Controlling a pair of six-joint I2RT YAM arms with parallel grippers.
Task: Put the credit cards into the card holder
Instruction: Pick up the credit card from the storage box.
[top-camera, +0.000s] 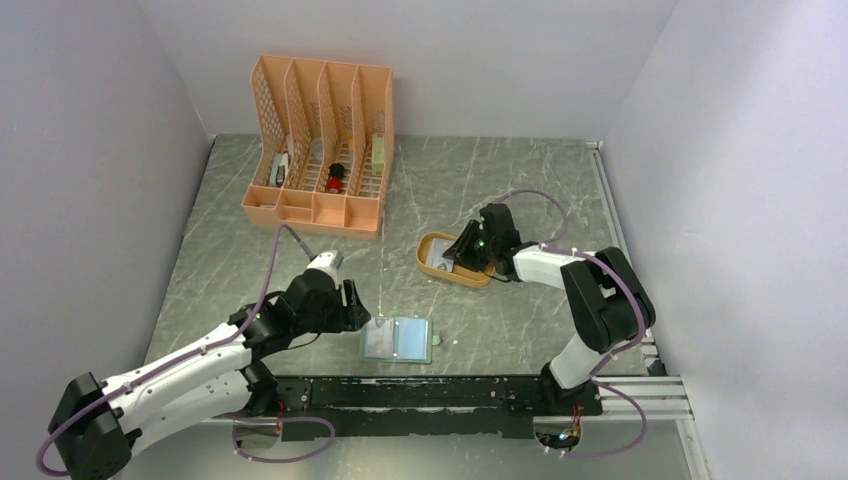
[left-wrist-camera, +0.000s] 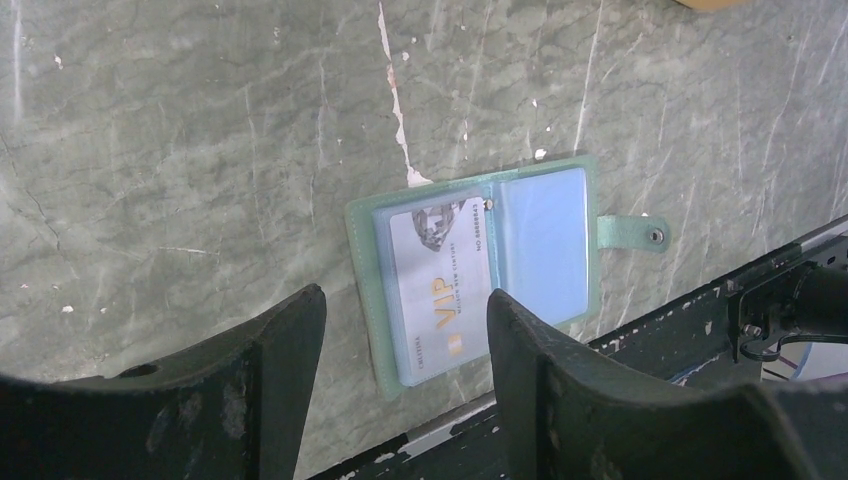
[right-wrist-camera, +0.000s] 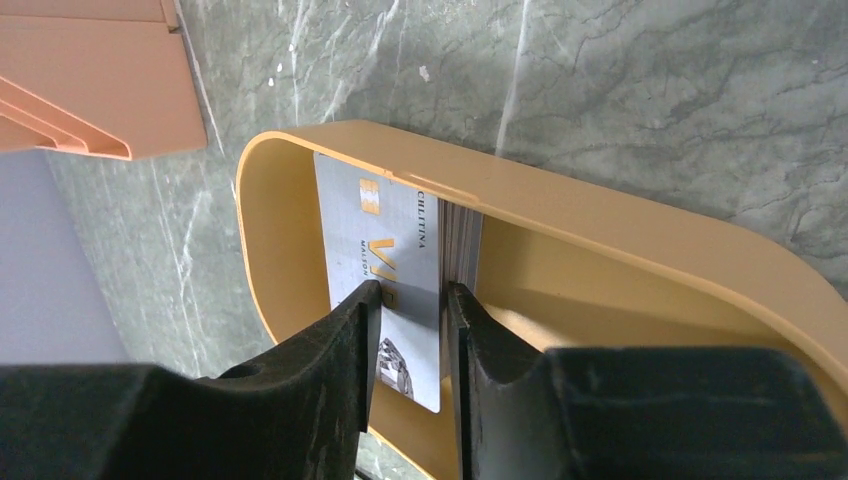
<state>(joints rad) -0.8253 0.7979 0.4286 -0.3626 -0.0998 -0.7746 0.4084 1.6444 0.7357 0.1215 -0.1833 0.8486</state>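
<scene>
Right gripper (right-wrist-camera: 413, 290) has its jaws narrow, one finger either side of a silver credit card (right-wrist-camera: 385, 225) that's lying flat inside the mustard-yellow oval tray (right-wrist-camera: 600, 215). Honestly can't tell if they're actually clamping it or just sitting right at it. A stack of cards (right-wrist-camera: 463, 240) lies just beneath it. The peach lattice organizer (right-wrist-camera: 90, 90) is off to the side of the tray, further back on the table (top-camera: 520, 190).

Left gripper (left-wrist-camera: 405, 295) has its jaws wide with nothing in them, hovering over the table right by the card holder (left-wrist-camera: 545, 240). The holder lies flat and opened out near the table's front edge, snap tab (left-wrist-camera: 635, 233) sticking out to one side. One VIP card (left-wrist-camera: 435, 280) sits in one clear sleeve, the other sleeve shows just pale blue
</scene>
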